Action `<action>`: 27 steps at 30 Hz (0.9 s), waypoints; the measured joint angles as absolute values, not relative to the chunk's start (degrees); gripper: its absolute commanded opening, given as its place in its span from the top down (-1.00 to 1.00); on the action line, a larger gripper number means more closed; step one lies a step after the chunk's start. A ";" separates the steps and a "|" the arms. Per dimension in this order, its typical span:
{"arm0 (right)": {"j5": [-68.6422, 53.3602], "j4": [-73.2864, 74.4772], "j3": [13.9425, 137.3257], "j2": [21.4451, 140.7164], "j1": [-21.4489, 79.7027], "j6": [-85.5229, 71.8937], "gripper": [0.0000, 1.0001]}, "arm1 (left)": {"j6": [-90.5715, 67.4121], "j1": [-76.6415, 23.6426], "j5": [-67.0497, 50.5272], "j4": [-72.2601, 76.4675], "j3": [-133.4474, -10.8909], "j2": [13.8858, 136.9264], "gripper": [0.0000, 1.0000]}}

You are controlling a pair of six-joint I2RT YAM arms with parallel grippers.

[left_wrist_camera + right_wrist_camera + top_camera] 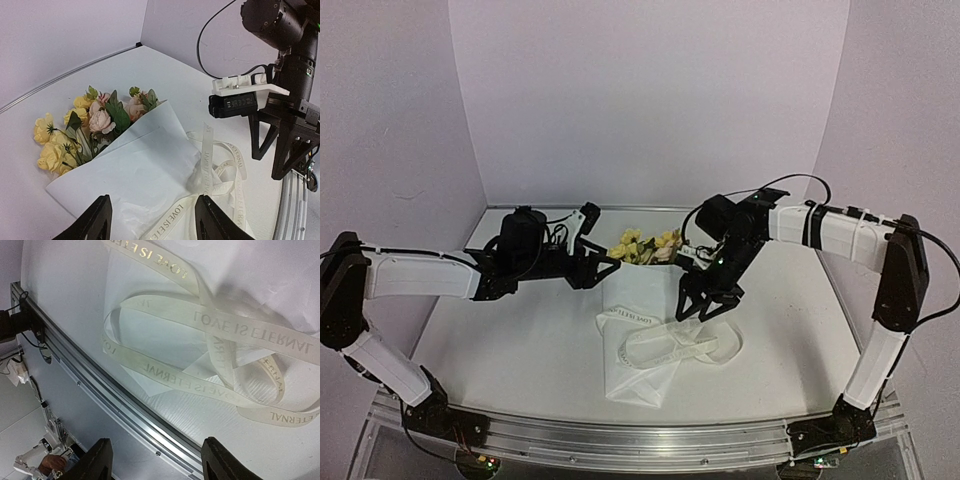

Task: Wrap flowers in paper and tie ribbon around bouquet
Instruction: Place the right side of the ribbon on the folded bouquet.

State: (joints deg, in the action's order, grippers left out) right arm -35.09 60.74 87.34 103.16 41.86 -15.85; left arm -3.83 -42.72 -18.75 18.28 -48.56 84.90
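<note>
The bouquet (638, 335) lies on the table (510, 340) between both grippers, its flowers (645, 248) at the far end beside the left gripper (605, 262), the ribbon (672, 348) looped across its paper (635, 300) beneath the right gripper (705, 308).

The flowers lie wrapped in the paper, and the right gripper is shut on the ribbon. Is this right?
Not quite. The right wrist view shows the right gripper open, above the loose ribbon. The flowers do lie wrapped in the paper.
</note>
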 measured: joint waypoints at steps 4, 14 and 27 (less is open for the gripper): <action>-30.34 61.34 88.41 103.21 42.40 -19.13 -0.28 | -3.42 -42.72 -18.55 14.29 -48.58 84.93 -0.04; -19.18 53.45 83.23 105.20 42.96 -36.99 -0.28 | -7.42 -42.74 -14.18 11.69 -43.88 83.90 -0.05; -12.54 37.15 76.63 109.02 42.96 -58.62 -0.28 | -9.23 -42.74 -12.67 11.51 -42.24 82.87 -0.06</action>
